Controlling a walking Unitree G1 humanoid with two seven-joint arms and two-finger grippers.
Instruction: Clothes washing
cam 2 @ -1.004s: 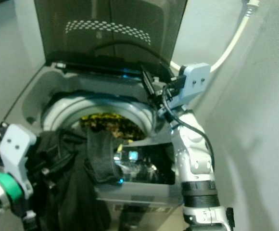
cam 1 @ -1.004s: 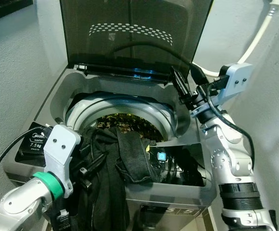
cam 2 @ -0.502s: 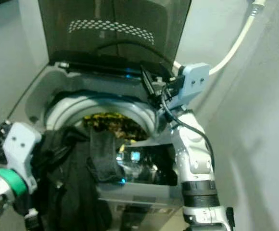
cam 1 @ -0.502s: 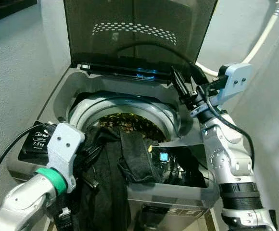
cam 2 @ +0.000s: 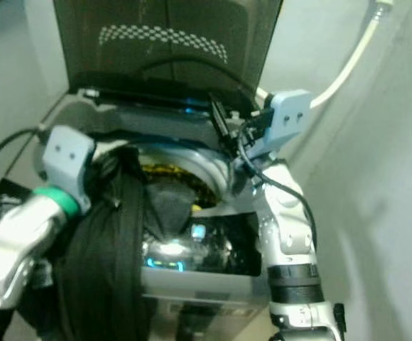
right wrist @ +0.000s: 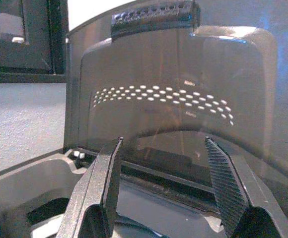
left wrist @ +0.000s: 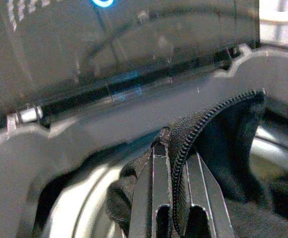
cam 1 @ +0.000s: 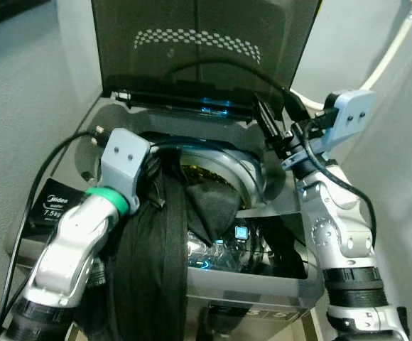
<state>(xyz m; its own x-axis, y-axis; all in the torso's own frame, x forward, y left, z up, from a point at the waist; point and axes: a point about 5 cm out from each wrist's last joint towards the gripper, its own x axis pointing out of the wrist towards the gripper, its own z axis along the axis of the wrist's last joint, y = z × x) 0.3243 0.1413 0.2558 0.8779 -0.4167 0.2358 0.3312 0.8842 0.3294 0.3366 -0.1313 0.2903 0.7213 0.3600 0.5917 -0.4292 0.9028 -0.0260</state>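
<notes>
A long black zippered garment [cam 1: 153, 263] hangs down the front of the open top-loading washing machine [cam 1: 85, 142]. Its upper end is bunched over the drum's left rim, where my left gripper [cam 1: 158, 165] is shut on it. In the left wrist view the zipper edge [left wrist: 198, 124] runs between the closed fingers [left wrist: 154, 198]. A fold of the garment [cam 1: 209, 202] droops into the drum, above yellow-and-dark patterned laundry [cam 1: 200, 174]. My right gripper [cam 1: 263, 119] is open and holds nothing; it hovers at the machine's back right, pointing at the raised lid [right wrist: 174, 99].
The smoky lid [cam 1: 199, 50] stands upright behind the drum. A white hose [cam 1: 387, 60] runs along the wall on the right. A glossy panel [cam 1: 263, 245] with a blue light covers the front right. A black cable [cam 1: 50, 163] loops by the machine's left side.
My left arm has lifted the black garment from the front edge up and back over the drum's left rim. The right arm has stayed where it was.
</notes>
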